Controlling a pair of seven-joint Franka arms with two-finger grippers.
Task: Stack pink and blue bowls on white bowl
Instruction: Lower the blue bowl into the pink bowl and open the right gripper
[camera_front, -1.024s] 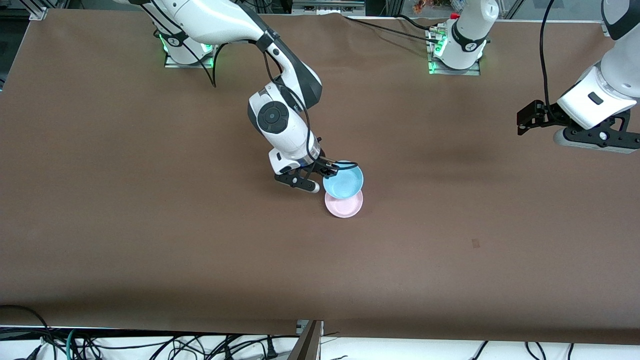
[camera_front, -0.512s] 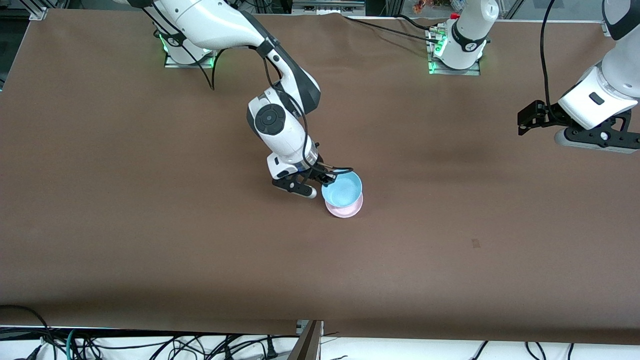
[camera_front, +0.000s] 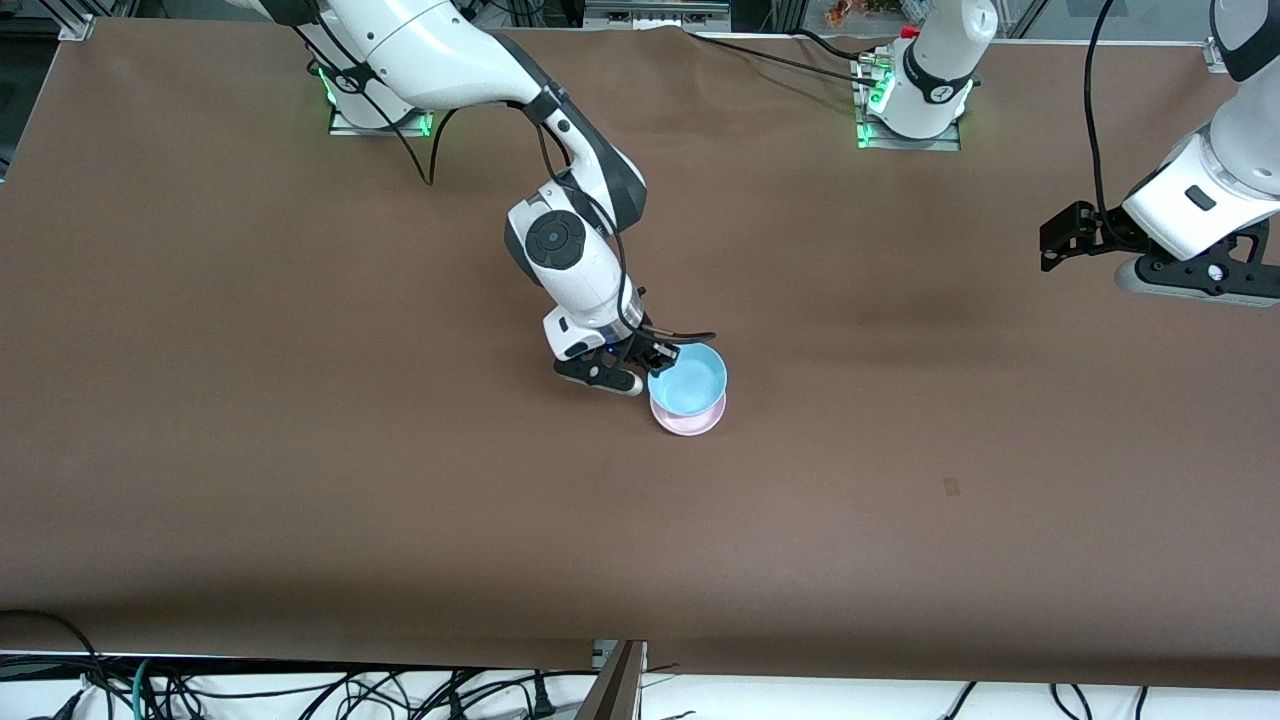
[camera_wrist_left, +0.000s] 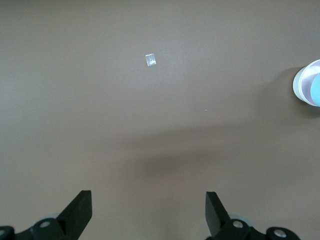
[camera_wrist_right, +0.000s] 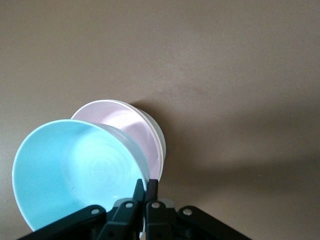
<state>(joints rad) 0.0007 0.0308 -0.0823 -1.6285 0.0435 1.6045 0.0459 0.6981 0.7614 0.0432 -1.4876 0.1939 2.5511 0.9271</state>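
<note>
Right gripper (camera_front: 655, 357): fingers clenched on the rim of the blue bowl (camera_front: 687, 380), holding it tilted just over the pink bowl (camera_front: 688, 421), at the rim nearest the right arm's base.
Pink bowl: sits mid-worktop, already nested in the white bowl (camera_wrist_right: 159, 132), of which only a pale sliver of wall shows beneath it in the right wrist view.
Blue bowl: overlaps the pink bowl but appears not yet seated; its rim rides high on the gripper's edge.
Left gripper (camera_front: 1195, 278): fingers released and wide apart, holding nothing, waiting above the worktop's end by the left arm, well apart from the pink bowl.
Step in hand: lowering the blue bowl into the pink one.
Doing it well: level the blue bowl, centre it over the pink bowl, lower until the rims sit concentric, and only then let go; dropping it tilted risks it sliding off or nudging the stack.
Worktop (camera_front: 300, 450): brown matte sheet, with one small pale scrap (camera_wrist_left: 150, 60) toward the left arm's end from the pink bowl.
Room: cables trail along the worktop's edge nearest the front camera.
</note>
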